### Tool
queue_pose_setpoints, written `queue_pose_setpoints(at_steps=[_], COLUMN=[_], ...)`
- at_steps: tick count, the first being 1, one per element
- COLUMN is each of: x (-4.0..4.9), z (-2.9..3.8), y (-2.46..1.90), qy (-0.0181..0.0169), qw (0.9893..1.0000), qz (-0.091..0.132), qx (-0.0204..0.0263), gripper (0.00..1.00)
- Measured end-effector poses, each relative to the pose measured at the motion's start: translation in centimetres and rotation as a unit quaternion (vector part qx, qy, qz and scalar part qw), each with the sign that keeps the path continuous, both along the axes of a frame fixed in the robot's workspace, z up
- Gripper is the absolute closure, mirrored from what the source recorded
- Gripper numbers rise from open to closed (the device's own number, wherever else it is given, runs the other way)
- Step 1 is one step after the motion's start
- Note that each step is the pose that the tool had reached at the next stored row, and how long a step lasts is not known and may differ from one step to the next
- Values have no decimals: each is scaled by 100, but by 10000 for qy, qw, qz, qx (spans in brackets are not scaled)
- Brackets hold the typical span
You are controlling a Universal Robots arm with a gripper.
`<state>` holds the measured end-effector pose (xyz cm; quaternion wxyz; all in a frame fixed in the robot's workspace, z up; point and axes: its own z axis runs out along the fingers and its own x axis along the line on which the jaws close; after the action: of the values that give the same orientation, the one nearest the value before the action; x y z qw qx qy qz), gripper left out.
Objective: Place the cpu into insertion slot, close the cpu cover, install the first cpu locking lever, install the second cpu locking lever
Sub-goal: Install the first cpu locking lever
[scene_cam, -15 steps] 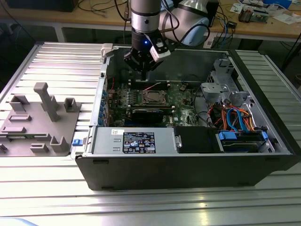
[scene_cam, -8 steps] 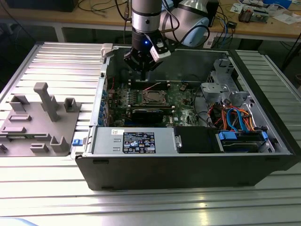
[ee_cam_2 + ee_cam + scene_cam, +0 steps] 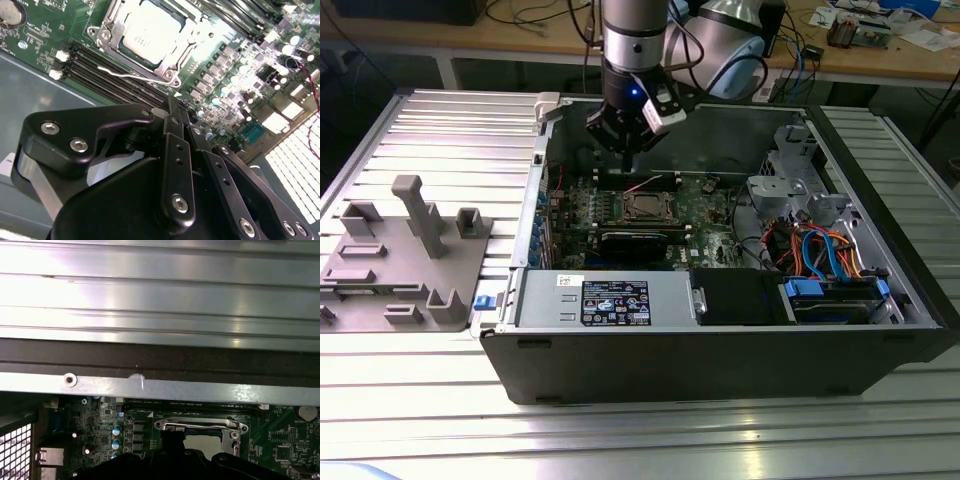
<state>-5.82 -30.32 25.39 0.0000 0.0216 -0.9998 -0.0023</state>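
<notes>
The arm is poised over the open computer case, its gripper hanging just above the green motherboard at the back of the case. From the second wrist view the gripper has its black fingers drawn right together, tips meeting, and nothing pinched between them. Just past those tips lies the insertion slot, and the cpu is already sitting in it, dull silver top facing up. The cpu cover is down around the chip, its shiny frame bordering the square window. A thin metal locking lever runs along the near side of the socket, beside the dark memory slots. In the exterior view the cpu shows as a pale square amid the board, a little in front of the gripper. Over on the exterior view's left a grey fixture stands on the ribbed metal table, right beside the case
</notes>
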Motion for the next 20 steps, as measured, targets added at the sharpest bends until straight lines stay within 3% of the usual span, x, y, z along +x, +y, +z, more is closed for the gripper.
queue_pose_setpoints(at_steps=[6,12,20], x=[93,95,96], z=[-63,-117,-263], y=[7,19,53], qy=[15,16,15], qw=[10000,10000,9999], qz=[1,71,161], qx=[0,-1,7], gripper=[89,89,89])
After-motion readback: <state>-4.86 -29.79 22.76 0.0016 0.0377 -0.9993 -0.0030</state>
